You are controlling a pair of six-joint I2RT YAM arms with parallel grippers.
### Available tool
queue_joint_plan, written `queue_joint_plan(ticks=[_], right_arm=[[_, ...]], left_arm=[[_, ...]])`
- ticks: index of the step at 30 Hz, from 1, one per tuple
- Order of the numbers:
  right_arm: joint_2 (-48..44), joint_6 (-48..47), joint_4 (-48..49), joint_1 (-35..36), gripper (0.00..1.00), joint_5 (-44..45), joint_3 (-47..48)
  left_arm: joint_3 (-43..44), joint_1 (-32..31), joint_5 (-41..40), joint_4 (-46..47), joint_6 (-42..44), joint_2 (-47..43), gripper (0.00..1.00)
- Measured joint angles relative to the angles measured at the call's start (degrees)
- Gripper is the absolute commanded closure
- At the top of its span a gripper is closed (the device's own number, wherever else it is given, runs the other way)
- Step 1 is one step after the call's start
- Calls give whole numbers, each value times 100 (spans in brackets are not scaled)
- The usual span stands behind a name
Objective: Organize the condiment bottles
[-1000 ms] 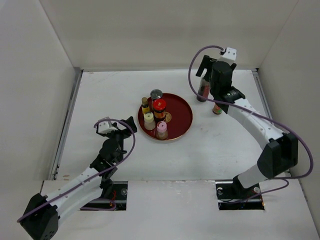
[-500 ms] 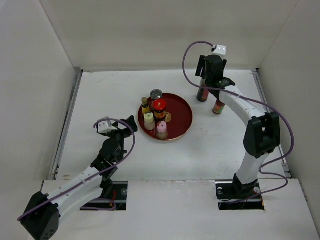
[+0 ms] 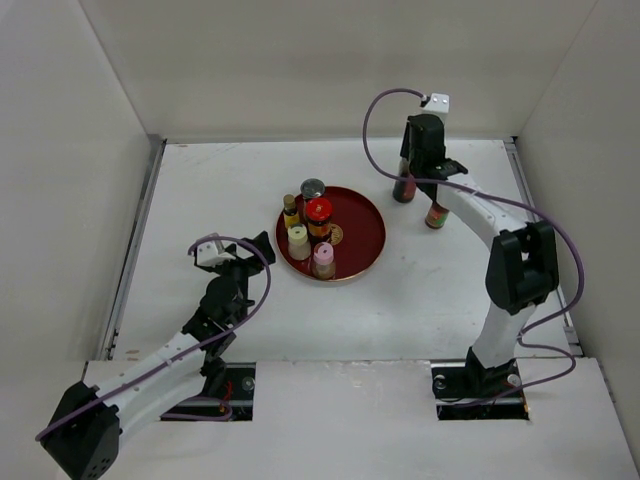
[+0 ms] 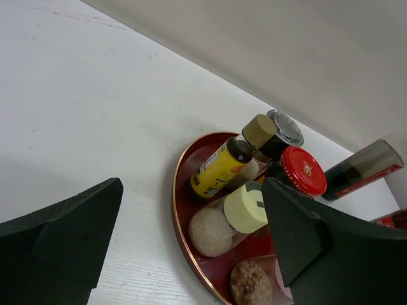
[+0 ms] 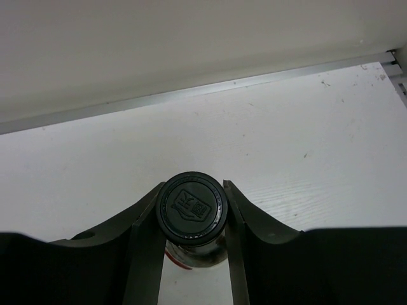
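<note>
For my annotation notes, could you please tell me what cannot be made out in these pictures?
- Right wrist: tall dark bottle, body and label mostly hidden under its cap and the right pincer.
- Left wrist: pink-capped jar, cut by bottom edge.
- Top external: small jar, label too small.

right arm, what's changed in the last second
The right tool swung in over the tall dark bottle and closed on its black cap; the bottle has not moved. The left tool stayed open short of the red tray; the bottles on it and the small bottle by the right arm kept their places.
</note>
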Motion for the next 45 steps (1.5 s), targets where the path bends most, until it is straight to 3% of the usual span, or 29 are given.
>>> queue_joint_plan(ticks=[7, 15, 37, 40, 45], right_arm=[[-555, -337, 72, 258, 79, 103, -221], [-1084, -424, 603, 1123, 79, 127, -214], [254, -249, 942, 1838, 78, -50, -52], [264, -249, 977, 1862, 71, -48, -55], [267, -201, 1268, 1886, 42, -31, -190]], left_arm=[[0, 35, 4, 11, -15, 94, 8], [0, 37, 9, 15, -17, 109, 8], [0, 74, 79, 11, -31, 114, 8], [0, 76, 87, 11, -33, 111, 8], [0, 85, 105, 11, -35, 111, 8]])
